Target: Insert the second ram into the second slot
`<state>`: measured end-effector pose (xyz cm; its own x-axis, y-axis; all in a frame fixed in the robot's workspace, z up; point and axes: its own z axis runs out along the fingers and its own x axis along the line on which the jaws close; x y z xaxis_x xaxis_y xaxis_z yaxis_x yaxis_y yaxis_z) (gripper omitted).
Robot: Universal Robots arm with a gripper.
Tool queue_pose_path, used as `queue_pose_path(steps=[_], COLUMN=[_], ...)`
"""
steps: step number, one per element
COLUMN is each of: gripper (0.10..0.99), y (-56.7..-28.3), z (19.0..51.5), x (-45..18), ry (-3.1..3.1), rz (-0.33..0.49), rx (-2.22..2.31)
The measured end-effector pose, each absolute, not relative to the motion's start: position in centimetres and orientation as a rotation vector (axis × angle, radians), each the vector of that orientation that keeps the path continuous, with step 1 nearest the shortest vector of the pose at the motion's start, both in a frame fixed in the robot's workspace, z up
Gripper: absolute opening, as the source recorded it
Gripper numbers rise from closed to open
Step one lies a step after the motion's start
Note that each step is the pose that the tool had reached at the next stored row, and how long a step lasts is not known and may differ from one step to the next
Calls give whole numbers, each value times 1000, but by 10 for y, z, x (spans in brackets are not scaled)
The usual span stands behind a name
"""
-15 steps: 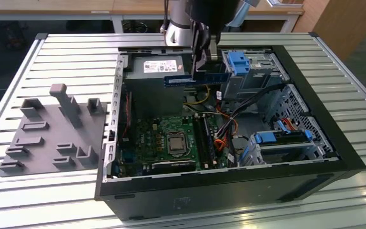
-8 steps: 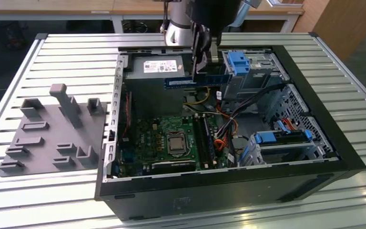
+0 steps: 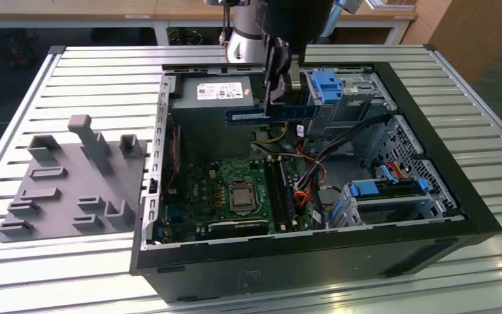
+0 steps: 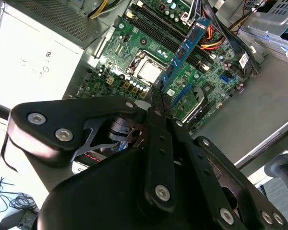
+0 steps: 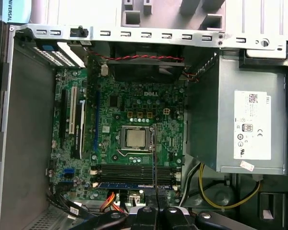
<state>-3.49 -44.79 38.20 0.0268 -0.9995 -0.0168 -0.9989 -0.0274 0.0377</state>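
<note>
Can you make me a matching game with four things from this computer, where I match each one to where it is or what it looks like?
Things:
1. second ram
2. processor
3. power supply box
4. grey holder block

Clues:
A. sits outside the computer case, on the slatted table
B. blue stick gripped in the hand, above the green board
C. silver square in the middle of the green board
D. grey metal with a white label

Pairs: 1-B, 2-C, 3-D, 4-A.
</note>
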Motion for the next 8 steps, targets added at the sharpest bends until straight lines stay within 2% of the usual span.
queue_pose_path(steps=[8], gripper=[118], y=[-450], z=[382], x=[-35], ry=[-2233], rz=[-60], rx=[2188])
